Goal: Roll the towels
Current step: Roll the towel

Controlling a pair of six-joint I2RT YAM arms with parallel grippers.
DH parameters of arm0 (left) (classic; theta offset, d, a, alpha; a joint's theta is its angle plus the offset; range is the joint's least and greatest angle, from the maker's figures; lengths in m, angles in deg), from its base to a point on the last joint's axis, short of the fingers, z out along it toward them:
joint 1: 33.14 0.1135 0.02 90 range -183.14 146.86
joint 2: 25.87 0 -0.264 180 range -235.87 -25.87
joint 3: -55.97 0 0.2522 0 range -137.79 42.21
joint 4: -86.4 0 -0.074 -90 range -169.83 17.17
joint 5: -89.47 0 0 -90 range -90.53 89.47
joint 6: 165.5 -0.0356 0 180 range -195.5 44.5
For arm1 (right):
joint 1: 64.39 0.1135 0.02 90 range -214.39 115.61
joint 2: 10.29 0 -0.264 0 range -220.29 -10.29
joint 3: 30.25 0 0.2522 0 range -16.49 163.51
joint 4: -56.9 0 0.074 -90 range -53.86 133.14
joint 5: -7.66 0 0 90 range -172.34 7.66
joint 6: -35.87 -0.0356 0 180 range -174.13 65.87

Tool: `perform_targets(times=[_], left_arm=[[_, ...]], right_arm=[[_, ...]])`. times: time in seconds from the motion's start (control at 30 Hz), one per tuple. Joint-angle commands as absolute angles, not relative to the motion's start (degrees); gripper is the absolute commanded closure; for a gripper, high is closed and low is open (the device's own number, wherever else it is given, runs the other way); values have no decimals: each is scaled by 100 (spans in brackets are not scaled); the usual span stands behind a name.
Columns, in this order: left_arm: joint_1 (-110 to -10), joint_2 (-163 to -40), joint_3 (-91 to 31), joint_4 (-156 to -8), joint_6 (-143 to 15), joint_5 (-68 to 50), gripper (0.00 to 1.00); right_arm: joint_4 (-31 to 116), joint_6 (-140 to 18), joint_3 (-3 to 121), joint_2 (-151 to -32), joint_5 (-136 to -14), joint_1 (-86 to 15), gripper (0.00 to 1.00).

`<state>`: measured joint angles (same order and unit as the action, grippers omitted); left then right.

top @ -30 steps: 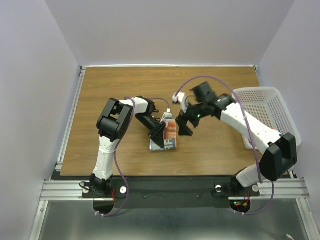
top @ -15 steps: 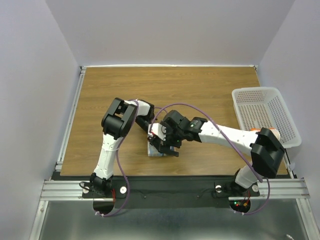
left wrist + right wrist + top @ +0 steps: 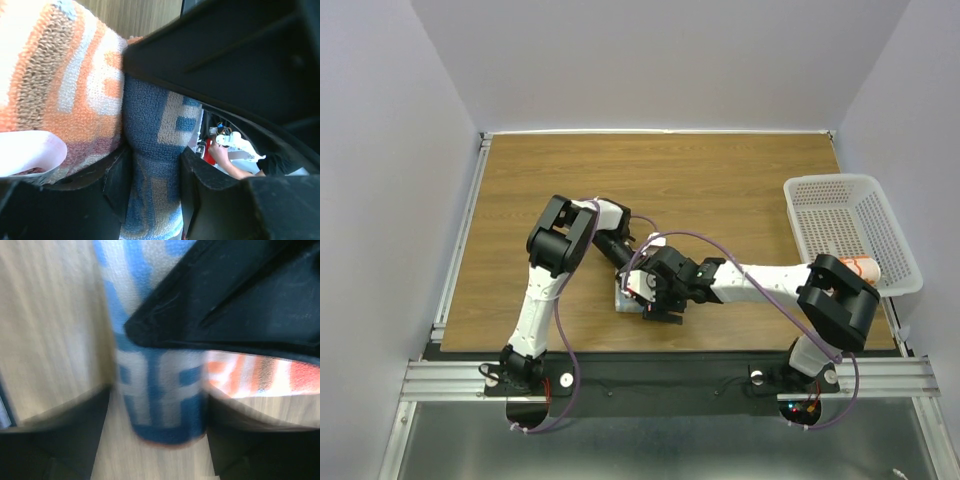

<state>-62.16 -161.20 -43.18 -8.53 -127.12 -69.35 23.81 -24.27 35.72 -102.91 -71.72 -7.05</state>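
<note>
**Both grippers at one towel [image 3: 625, 300], front-centre of table [image 3: 540, 190]**

The towel lies bunched near the table's front edge, about mid-width, between the two arms. The left gripper [image 3: 152, 195] is clamped on it: a blue-lettered fold is squeezed between both fingers, and the orange-striped part bulges beside them. The right gripper [image 3: 157, 412] straddles the blue-lettered end, one finger on each side, close in. That view is blurred, so I can't tell if it pinches. A white basket [image 3: 820, 188] sits at the table's right edge, well apart. A white-orange roll [image 3: 858, 266] shows at its near end.
</note>
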Motion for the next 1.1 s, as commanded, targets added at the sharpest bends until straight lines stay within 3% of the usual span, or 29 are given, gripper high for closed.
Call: perform_targets(times=[0.0,0.07,0.17,0.2,0.6,0.8,1.07], left_arm=[[-6189,-16395,-4322,-1594,-13280,-6012,48],[-6092,-16237,-4313,-1629,-13255,-6056,46],[-5864,-15904,-4340,-1594,-13281,-6117,42],[-5785,-15772,-4322,-1594,-13333,-6187,40],[-3843,-13803,-4358,-1637,-13588,-6407,3],[-2437,-12067,-3497,-2928,-12965,-6812,1],[-2698,-9340,-1600,-4423,-13666,-4968,1]], right_arm=[[2978,-2389,3572,-10336,-7162,-656,51],[2952,-2425,3502,-10284,-6925,-647,73],[2908,-2600,3388,-10187,-6696,-656,97],[2855,-2627,3387,-10187,-6617,-656,99],[1933,-3215,3765,-10573,-5633,-928,99],[1388,-3444,4371,-11214,-4729,-1350,99],[588,-3638,5347,-12216,-3550,-1763,99]])
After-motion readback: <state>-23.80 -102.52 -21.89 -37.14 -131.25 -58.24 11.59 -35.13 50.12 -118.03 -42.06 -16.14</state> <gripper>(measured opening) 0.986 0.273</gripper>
